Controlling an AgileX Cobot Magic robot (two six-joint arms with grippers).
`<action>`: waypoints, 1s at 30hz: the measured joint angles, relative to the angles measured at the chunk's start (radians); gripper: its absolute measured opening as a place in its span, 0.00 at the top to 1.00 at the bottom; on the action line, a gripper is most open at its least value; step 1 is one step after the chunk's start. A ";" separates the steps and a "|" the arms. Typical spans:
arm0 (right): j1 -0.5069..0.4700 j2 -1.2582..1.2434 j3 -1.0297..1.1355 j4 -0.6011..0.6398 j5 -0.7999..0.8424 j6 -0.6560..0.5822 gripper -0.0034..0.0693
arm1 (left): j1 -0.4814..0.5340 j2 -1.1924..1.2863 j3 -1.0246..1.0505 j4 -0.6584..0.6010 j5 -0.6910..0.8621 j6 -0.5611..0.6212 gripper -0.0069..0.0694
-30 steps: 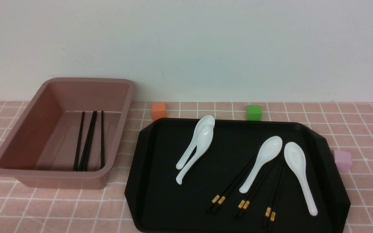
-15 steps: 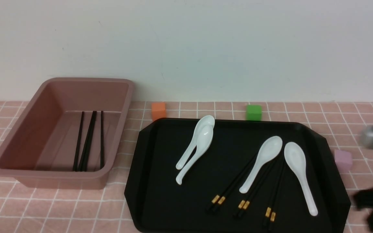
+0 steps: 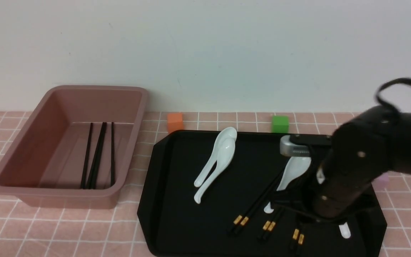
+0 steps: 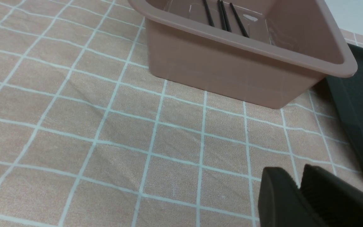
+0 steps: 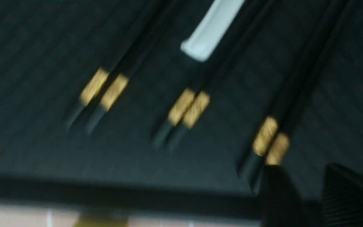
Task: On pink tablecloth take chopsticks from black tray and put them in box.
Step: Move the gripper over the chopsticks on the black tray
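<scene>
Tray (image 3: 177, 200), right of the box (image 3: 23, 150): my right hand (image 5: 307, 195) hovers low over it, fingers seemingly apart through the blur, empty. Risk: a spoon (image 3: 291, 171) lies across the tray's chopsticks (image 3: 253, 208); lifting a pair may drag or flip it.

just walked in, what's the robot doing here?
The right gripper hovers over the black tray, jaws open, by the gold-banded ends of the chopsticks. Three pairs lie there among white spoons, none gripped yet. A few sticks already lie in the box. The left gripper hangs empty over the pink tablecloth beside the box.
</scene>
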 joint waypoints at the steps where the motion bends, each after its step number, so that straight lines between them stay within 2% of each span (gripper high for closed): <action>1: 0.000 0.005 -0.002 0.000 -0.003 0.000 0.57 | 0.000 0.000 0.000 0.000 0.000 0.000 0.74; 2: -0.001 0.037 -0.011 -0.005 -0.022 0.011 0.50 | 0.000 0.000 0.000 0.000 0.000 0.000 0.74; 6: -0.028 0.100 -0.036 -0.016 -0.048 0.040 0.37 | 0.000 0.000 0.000 0.000 0.000 0.000 0.74; 10: -0.062 0.129 -0.038 -0.018 -0.052 0.050 0.36 | 0.000 0.000 0.000 0.000 0.000 0.000 0.73; 19: -0.066 0.173 -0.050 -0.018 -0.103 0.051 0.36 | 0.000 0.000 0.000 0.000 0.000 0.000 0.72; 23: -0.066 0.186 -0.059 -0.024 -0.086 0.053 0.41 | 0.000 0.000 0.000 0.000 0.000 0.000 0.72; 28: -0.068 0.195 -0.065 -0.042 -0.064 0.038 0.58 | 0.000 0.000 0.000 0.000 0.000 0.000 0.72; 29: -0.068 0.195 -0.065 -0.042 -0.064 0.038 0.58 | 0.000 0.000 0.000 0.000 0.000 0.000 0.72; 30: -0.071 0.195 -0.065 -0.046 -0.058 0.036 0.66 | 0.000 0.000 0.000 0.000 0.000 0.000 0.72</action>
